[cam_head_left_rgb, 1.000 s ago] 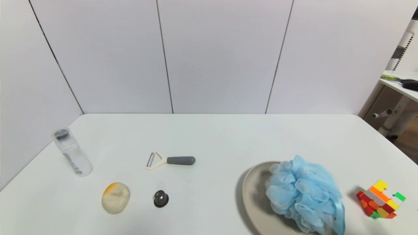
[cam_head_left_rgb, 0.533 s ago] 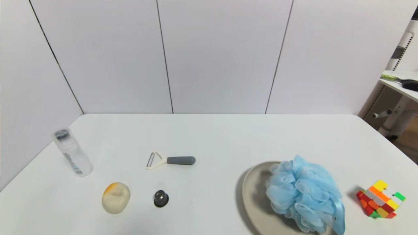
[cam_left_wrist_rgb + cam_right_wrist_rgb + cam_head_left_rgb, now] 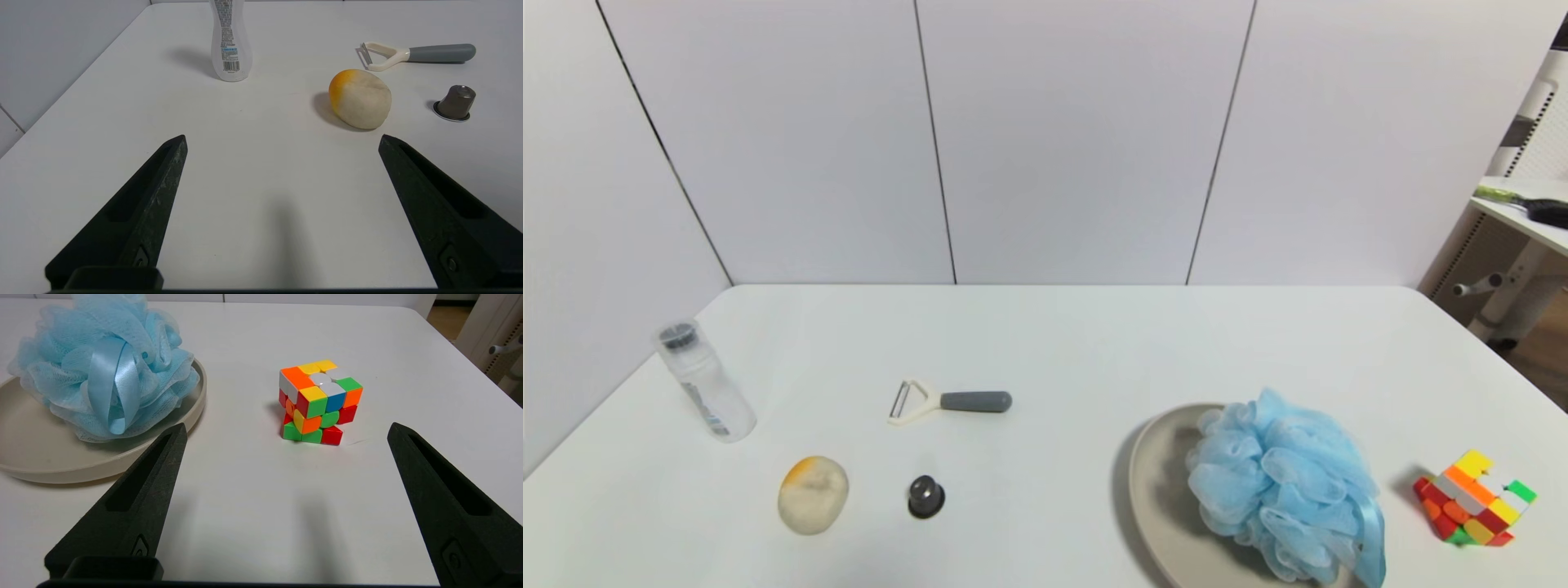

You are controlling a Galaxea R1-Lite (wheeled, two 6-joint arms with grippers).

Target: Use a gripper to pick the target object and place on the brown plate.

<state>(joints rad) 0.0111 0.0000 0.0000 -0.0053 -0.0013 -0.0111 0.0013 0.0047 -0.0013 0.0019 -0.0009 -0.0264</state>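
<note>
Pouf (image 3: 1282,486) sits on plate (image 3: 1156,490), ribbon loop toward robot | right gripper (image 3: 286,428) fingers spread, empty, low over table near puzzle cube (image 3: 320,401) | left gripper (image 3: 282,139) fingers spread, empty, near yellow-white stone (image 3: 360,98)

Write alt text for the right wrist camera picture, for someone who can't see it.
A fluffy light blue bath pouf with a ribbon loop sits on a beige plate on a white table, and a multicoloured puzzle cube stands apart beside the plate. In the foreground the right gripper is open and empty, its two black fingers spread wide above the table.
</note>
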